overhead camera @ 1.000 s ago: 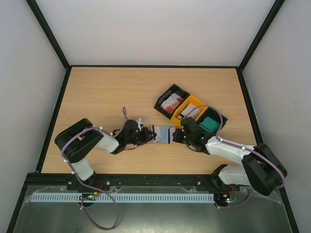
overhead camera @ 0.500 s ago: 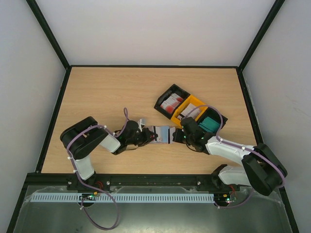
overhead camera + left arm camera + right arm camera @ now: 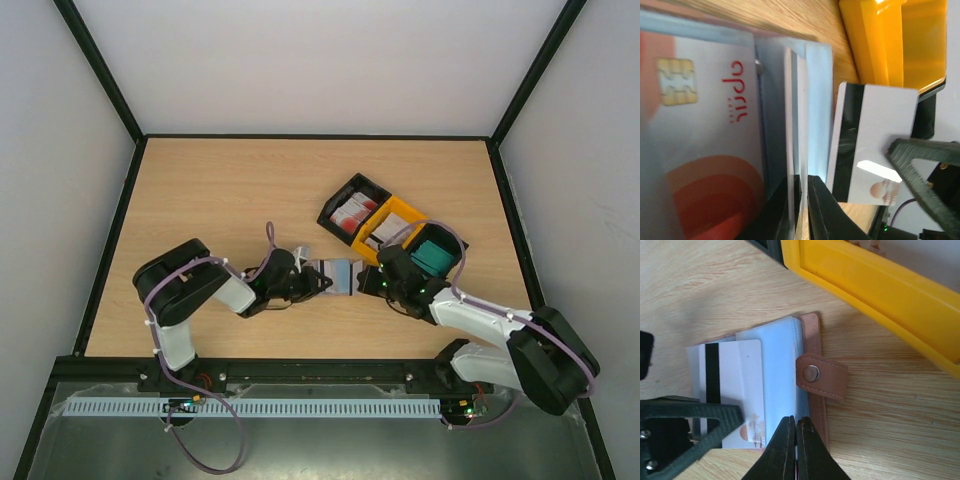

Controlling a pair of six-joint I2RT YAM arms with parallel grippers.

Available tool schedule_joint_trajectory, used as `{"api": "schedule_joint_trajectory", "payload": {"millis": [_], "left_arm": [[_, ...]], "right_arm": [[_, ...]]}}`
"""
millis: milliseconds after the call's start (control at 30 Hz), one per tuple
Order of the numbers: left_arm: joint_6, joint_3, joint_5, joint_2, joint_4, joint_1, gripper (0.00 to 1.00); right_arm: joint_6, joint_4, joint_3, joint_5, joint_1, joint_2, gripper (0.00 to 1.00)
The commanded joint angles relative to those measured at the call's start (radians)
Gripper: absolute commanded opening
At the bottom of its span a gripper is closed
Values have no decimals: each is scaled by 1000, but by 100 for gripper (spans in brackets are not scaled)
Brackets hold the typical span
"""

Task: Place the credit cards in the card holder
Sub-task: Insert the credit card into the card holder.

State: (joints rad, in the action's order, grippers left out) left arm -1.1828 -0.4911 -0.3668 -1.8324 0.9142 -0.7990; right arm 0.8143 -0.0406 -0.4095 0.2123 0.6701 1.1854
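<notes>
Tabletop (image 3: pixel 220 200) of pale wood carries everything. Left gripper (image 3: pixel 320 283) lies low at the left edge of the holder (image 3: pixel 345 275), which is spread open near the middle of the near side. In the left wrist view its jaws stand all but together, nipping a white card with a dark stripe, seen nearly edge-on. Left of that card, a red card (image 3: pixel 700 150) with a gold chip sits inside a sleeve. Right of the jaws, a striped card (image 3: pixel 737 385), white with a dark band down its left side, stands tilted up over the holder. Right gripper (image 3: pixel 796 427) stands just to that card's right. Its jaws are pressed fully together, with the tips at the sleeves' right edge beside the brown cover; whether they pinch anything I cannot tell. A snap tab (image 3: pixel 821 376) laps over that cover. Up and to the right, three trays touch in a slanted row: black tray (image 3: pixel 338 195) with red-and-white cards (image 3: pixel 352 210), yellow tray (image 3: pixel 405 207) with pale cards (image 3: pixel 383 230), end tray (image 3: pixel 458 256) with teal cards (image 3: pixel 432 258).
</notes>
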Motion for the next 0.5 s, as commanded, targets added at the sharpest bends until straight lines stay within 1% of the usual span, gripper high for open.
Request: {"api": "schedule_joint_trajectory", "payload": {"millis": [0, 133, 233, 367, 467], "left_arm": [[73, -43, 38, -2, -103, -27, 12], [113, -72, 95, 31, -220, -41, 17], [144, -87, 129, 61, -308, -53, 22], [166, -100, 156, 89, -380, -63, 31], [169, -105, 160, 99, -412, -68, 40]], "right_arm": [[8, -27, 6, -45, 5, -57, 2], [-11, 17, -18, -99, 5, -90, 2], [-38, 71, -37, -126, 5, -76, 2], [-64, 97, -54, -94, 5, -30, 2], [-64, 82, -55, -63, 5, -3, 2]]}}
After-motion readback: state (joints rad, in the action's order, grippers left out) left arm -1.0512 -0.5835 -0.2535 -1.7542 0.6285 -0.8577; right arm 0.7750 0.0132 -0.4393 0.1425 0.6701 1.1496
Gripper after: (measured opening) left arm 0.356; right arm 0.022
